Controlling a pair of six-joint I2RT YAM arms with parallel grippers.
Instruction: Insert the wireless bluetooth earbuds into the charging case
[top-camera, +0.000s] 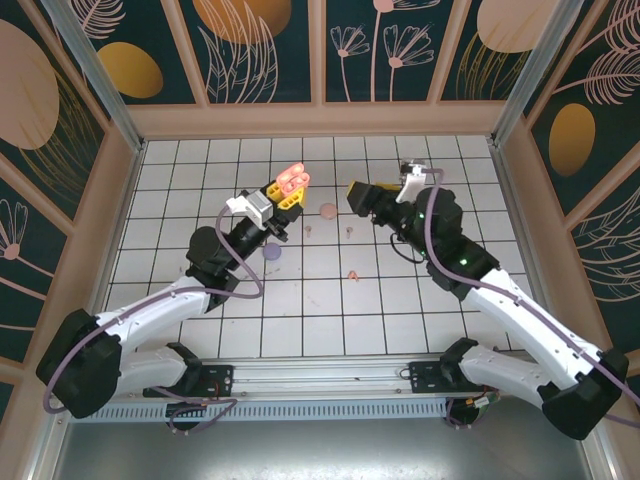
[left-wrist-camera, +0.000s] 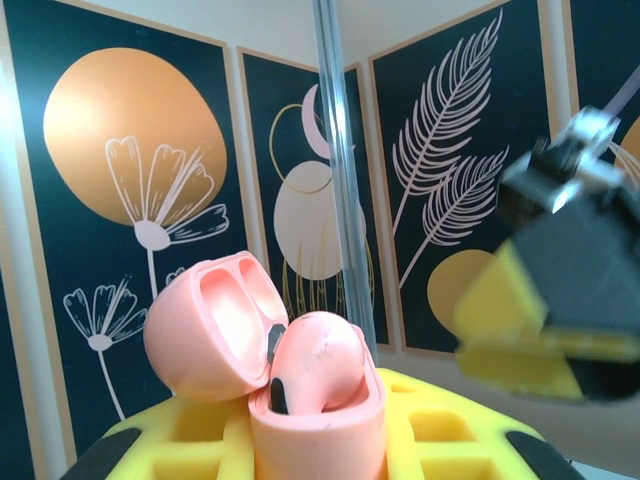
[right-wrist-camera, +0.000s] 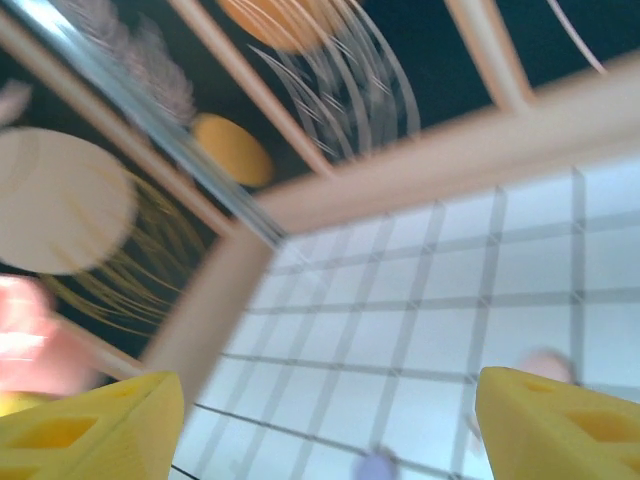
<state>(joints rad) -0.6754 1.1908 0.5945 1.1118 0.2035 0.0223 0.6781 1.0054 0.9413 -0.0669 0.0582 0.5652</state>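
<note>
My left gripper (top-camera: 288, 192) is lifted above the tiled floor and is shut on a coral-orange charging case (top-camera: 293, 179) whose lid stands open. In the left wrist view the case (left-wrist-camera: 318, 420) sits between yellow fingers (left-wrist-camera: 180, 440). A coral earbud (left-wrist-camera: 322, 362) rests in the case's right-hand well, its head poking above the rim, and the lid (left-wrist-camera: 205, 325) leans back to the left. My right gripper (top-camera: 356, 193) hovers just right of the case, open, nothing between its yellow fingers (right-wrist-camera: 85, 420). Tiny earbuds lie on the tiles: two pale ones (top-camera: 308, 228) (top-camera: 349, 230) and a coral one (top-camera: 352, 274).
A pale pink case (top-camera: 328, 211) and a lilac case (top-camera: 271, 254) lie on the white tiled floor (top-camera: 180, 210) between the arms. Patterned walls with wooden frames (top-camera: 320, 118) close in the back and sides. The right wrist view is blurred, with a lilac blob (right-wrist-camera: 378, 465) below.
</note>
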